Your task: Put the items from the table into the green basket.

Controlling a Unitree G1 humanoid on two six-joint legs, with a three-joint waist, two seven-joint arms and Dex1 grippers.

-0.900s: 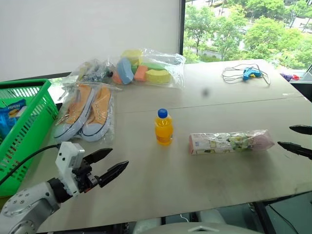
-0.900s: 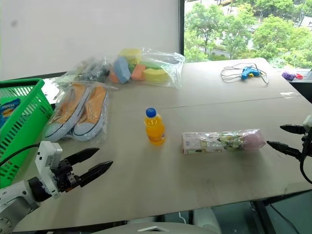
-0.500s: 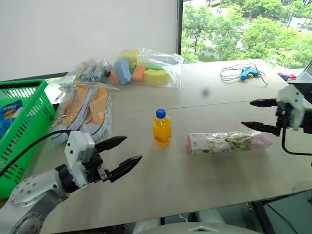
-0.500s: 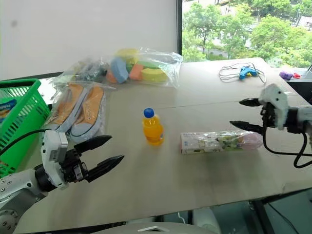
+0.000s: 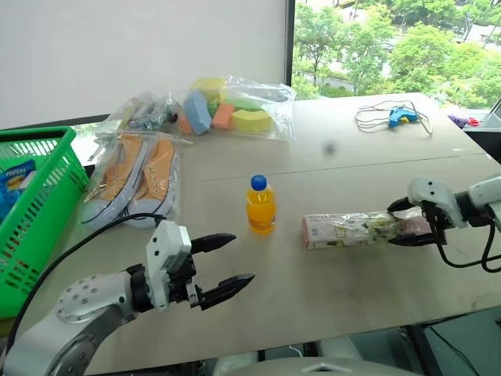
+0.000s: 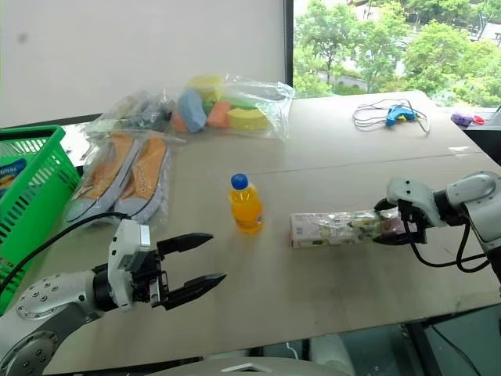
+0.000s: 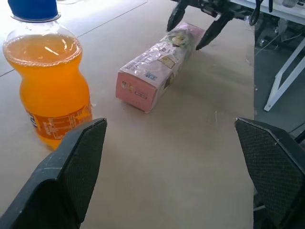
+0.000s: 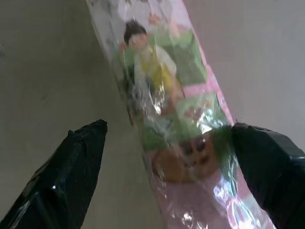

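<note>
Green basket (image 5: 43, 204) is sitting at the 9 o'clock edge of the worktop (image 5: 329, 282), with a blue packet (image 5: 14, 178) lying inside it. Just beside it toward the centre, the clear-bagged orange sneakers (image 5: 133, 184) are lying flat, toes pointing toward 6 o'clock, and behind them at about 11 o'clock the clear bag of pastel foam blocks (image 5: 235, 110) is resting against a smaller crumpled clear bag (image 5: 145, 113). Low at 7 o'clock the left claw (image 5: 223, 262) is hovering above the worktop with its two black fingers spread wide and holding nothing, pointing toward the middle of the worktop. Near the centre the small orange drink bottle (image 5: 261, 206) is standing upright with its blue cap on top, apart from the left claw. At 3 o'clock of the bottle, the long pink-white packet (image 5: 352, 229) is lying on its side, its square pink end facing the bottle and its far end reaching toward 3 o'clock. The right claw (image 5: 407, 223) is straddling that far end, its fingers wide apart with one on each side of the wrapper; whether they are touching the plastic cannot be told. Far back at 1 o'clock a blue tool (image 5: 403, 117) is lying among a coiled white cable (image 5: 374, 119).
</note>
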